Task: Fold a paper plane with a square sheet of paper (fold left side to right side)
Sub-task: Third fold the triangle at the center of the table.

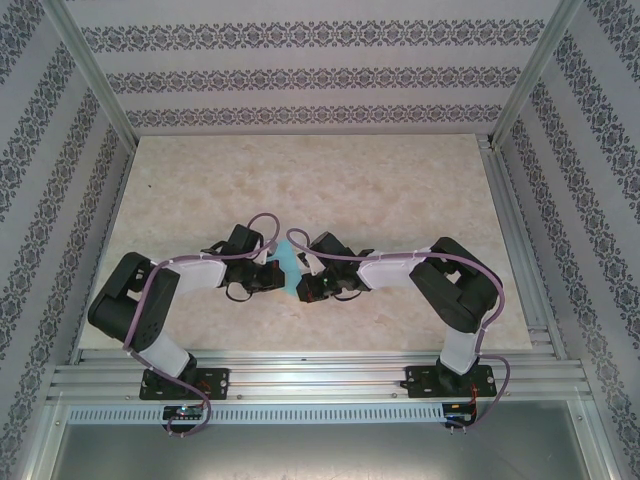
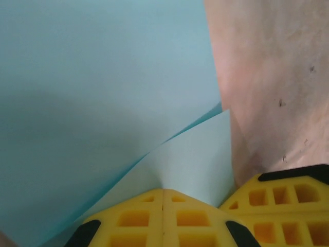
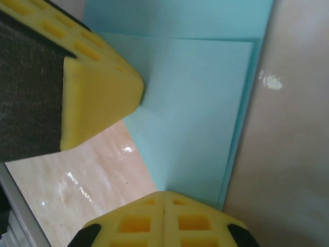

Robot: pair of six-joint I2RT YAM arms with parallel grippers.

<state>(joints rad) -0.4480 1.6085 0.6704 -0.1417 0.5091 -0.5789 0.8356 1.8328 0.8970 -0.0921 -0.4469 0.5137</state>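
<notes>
Two grippers meet over the middle of the table (image 1: pixel 400 190), and the sheet of paper (image 1: pixel 288 262) sits between them at that same middle spot, nearly flat on the table surface.

1. Step in hand. Judged from the layout, the left-to-right fold is under way: the paper shows two overlapping layers with a slanted edge where one layer crosses the other, and no pointed dart shape exists yet.

2. Left gripper (image 2: pixel 163 193). The jaws are fully closed. The folded-over layer of the sheet lies nearly flat beyond the closed tips, so the gripper appears to press down on the paper on the left half of the table centre.

3. Right gripper (image 3: pixel 163 194). The jaws are fully closed. A corner of the paper runs up to the tips. The right wrist view does not settle whether this gripper pinches the corner or only presses it onto the table.

4. Next move, as a judgement. The flap is already folded across, its free edge nearly lined up with the opposite edge. The lower layer must be kept pinned so that it does not slide. The crease then needs firm pressure along its full length.

5. Caution. Thin paper buckles easily; a misaligned edge gives a skewed crease.
</notes>
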